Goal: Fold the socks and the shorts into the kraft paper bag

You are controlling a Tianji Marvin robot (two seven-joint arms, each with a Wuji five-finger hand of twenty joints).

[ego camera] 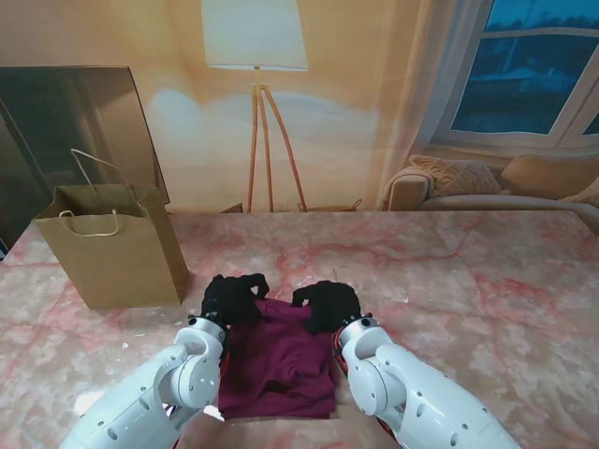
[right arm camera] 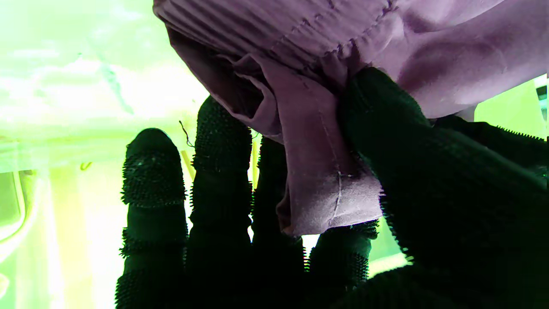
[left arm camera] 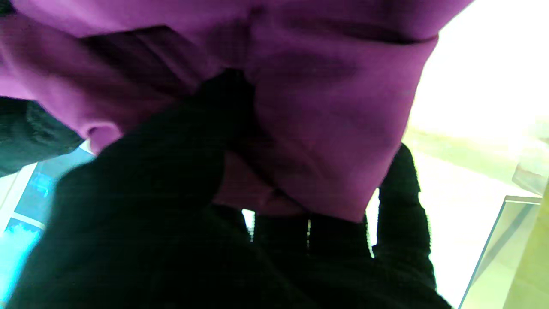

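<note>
The purple shorts (ego camera: pixel 279 360) lie on the marble table right in front of me, between my two black-gloved hands. My left hand (ego camera: pixel 232 296) is shut on the far left corner of the shorts (left arm camera: pixel 326 120), the thumb pressing cloth against the fingers. At the far right corner my right hand (ego camera: pixel 328 305) is shut on the waistband edge of the shorts (right arm camera: pixel 317 171), pinched between thumb and fingers. The kraft paper bag (ego camera: pixel 112 245) stands upright and open-topped at the left, farther from me than my left hand. No socks can be made out.
The pink marble table (ego camera: pixel 468 281) stretches to the right and far side. Behind it are a floor lamp (ego camera: pixel 257 112), a sofa (ego camera: pixel 487 187) and a window. A dark glass panel (ego camera: pixel 65 122) leans behind the bag.
</note>
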